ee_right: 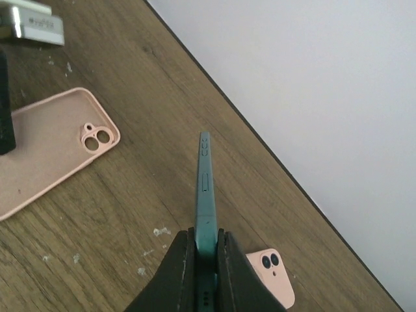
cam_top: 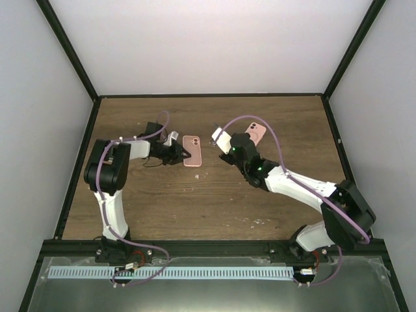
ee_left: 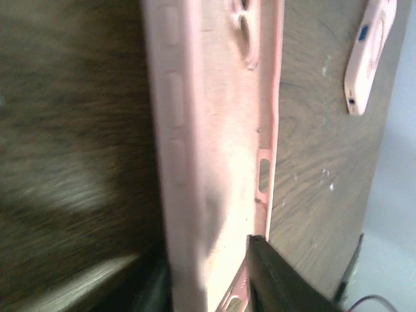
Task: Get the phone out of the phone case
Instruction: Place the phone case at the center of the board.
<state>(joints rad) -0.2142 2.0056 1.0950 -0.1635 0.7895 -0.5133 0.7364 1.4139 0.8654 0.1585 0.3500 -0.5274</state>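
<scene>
From above, the empty case [cam_top: 192, 151] lies on the counter [cam_top: 214, 201], with the left hand [cam_top: 181, 153] at its edge. Left wrist: the case sits between the fingers [ee_left: 279, 279]; I cannot tell whether they grip it. Right wrist: the right hand [ee_right: 205, 257] pinches the phone [ee_right: 205, 188] by its edges, apart from the case.

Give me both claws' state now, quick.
Left claw: around the pink case edge; gripping or loose, cannot tell.
Right claw: closed on the teal phone, held edge-on.
</scene>
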